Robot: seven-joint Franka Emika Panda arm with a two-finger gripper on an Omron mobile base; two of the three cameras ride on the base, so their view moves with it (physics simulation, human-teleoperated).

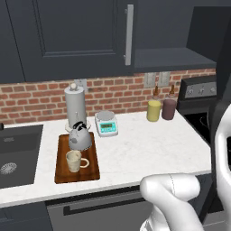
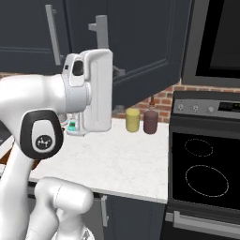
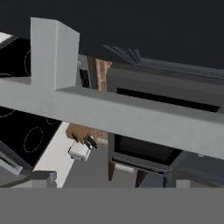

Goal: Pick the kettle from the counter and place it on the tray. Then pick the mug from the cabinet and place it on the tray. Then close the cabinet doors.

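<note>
Kettle (image 1: 80, 137) and mug (image 1: 75, 161) both sit on the tray (image 1: 92, 173), the kettle at the back and the mug in front of it with its handle turned to the right. I think those two jobs are done, so only the cabinet doors are left. The tray lies on the counter (image 1: 144, 151), near the sink (image 1: 18, 155). Behind it stand the paper-towel roll (image 1: 75, 107) and the little scale (image 1: 107, 123). Further right are a yellow bottle (image 1: 154, 110) and a dark red bottle (image 1: 169, 108). In the left base view one cabinet door (image 1: 67, 36) looks shut, with its silver handle (image 1: 129, 34) at the edge. In the right base view another door (image 2: 140, 42) stands swung out over the counter, so I think it needs a push. The arm hides much of it there. The hand view looks right up close at a grey bar (image 3: 109, 111), likely a door handle. The claw is spread wide and holds nothing.
</note>
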